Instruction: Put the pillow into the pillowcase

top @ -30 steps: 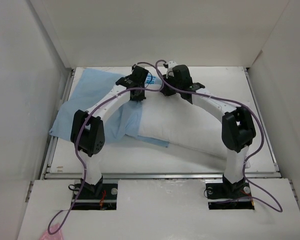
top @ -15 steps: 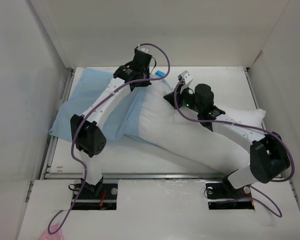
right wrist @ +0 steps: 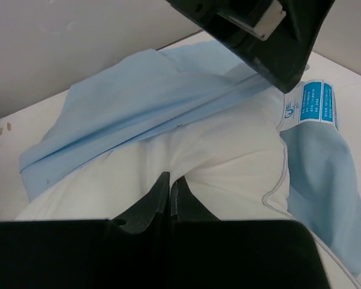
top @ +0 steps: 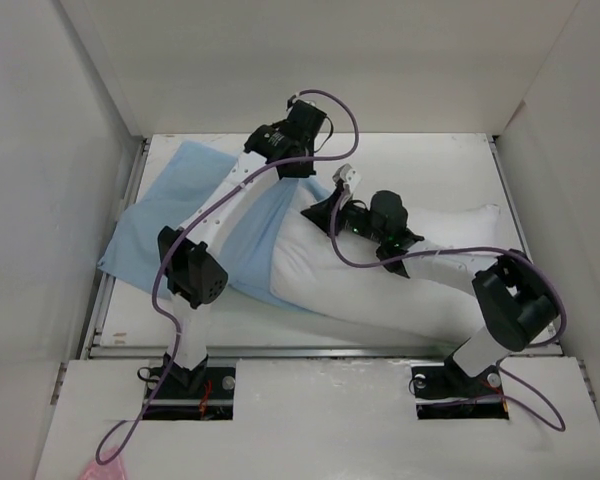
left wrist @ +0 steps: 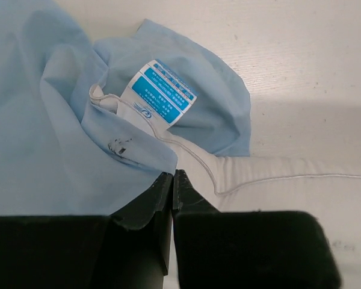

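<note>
Pillow (top: 380,292), pinched by right tool (right wrist: 169,180), partly hidden inside pillowcase (top: 160,215), itself clamped by left tool (left wrist: 172,176).

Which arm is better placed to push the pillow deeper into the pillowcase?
Right, probably: its jaws are shut on the pillow at the pillowcase mouth, so it can shove inward. The left jaws pinch the pillowcase edge, anchoring it.

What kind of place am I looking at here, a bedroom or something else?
Probably a robot lab cell: plain white walls box in a white table, two robot arms are bolted at its near edge, working a pillow and pillowcase.
</note>
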Tool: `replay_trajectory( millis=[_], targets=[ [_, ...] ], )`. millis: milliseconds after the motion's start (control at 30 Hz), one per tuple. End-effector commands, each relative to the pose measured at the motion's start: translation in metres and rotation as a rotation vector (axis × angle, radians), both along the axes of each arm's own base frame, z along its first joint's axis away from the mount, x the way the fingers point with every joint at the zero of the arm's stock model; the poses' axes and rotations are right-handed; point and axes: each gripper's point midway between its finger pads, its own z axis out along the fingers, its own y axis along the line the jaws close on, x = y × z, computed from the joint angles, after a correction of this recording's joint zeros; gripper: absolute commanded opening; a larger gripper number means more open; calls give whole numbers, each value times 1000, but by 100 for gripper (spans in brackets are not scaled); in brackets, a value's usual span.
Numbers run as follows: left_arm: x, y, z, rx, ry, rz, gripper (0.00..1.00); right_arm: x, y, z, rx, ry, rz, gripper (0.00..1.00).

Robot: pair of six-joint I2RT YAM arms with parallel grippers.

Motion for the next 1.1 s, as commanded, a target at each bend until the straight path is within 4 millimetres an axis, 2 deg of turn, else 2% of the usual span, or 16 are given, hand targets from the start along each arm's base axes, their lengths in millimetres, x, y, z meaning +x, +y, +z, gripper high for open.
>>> replay_trajectory(
  millis=[0,133,167,233,267,333,400,467,533,633,700,867,967,1000,1033,1067],
  targets=[
    [24,-36,76,-212,-248,-22,0,-47,46,10,102,69,204,0],
    [-19,-46,72,-220,-221,-85,0,18,34,22,238,102,-106,0],
    [-43,-48,67,-227,-206,-127,0,30,31,31,270,86,-128,0],
    [-62,-65,80,-316,-235,-225,0,52,24,32,353,135,-169,0],
    [-72,-71,85,-345,-235,-263,0,69,9,34,402,146,-218,0],
    [-94,-78,95,-360,-248,-329,0,77,-3,52,536,148,-201,0],
    [-113,-83,84,-339,-219,-359,0,95,-28,57,610,161,-286,0],
    [-124,-84,66,-325,-172,-376,0,101,-47,68,666,163,-390,0],
    [-129,-85,41,-321,-129,-389,0,112,-84,82,748,153,-566,0],
    [-140,-88,15,-346,-56,-390,0,124,-121,86,816,164,-761,0],
    [-143,-95,7,-375,-40,-412,0,124,-135,97,854,156,-796,0],
    [-167,-114,-14,-399,38,-479,0,136,-167,89,903,209,-989,0],
    [-166,-116,-23,-376,43,-469,0,146,-164,86,829,211,-932,0],
    [-164,-113,-24,-349,45,-459,10,146,-157,88,793,208,-907,0],
    [-155,-107,-24,-314,24,-416,30,149,-153,73,677,212,-922,2],
    [-146,-100,-21,-293,15,-380,53,150,-150,64,612,221,-929,14]
  ],
)
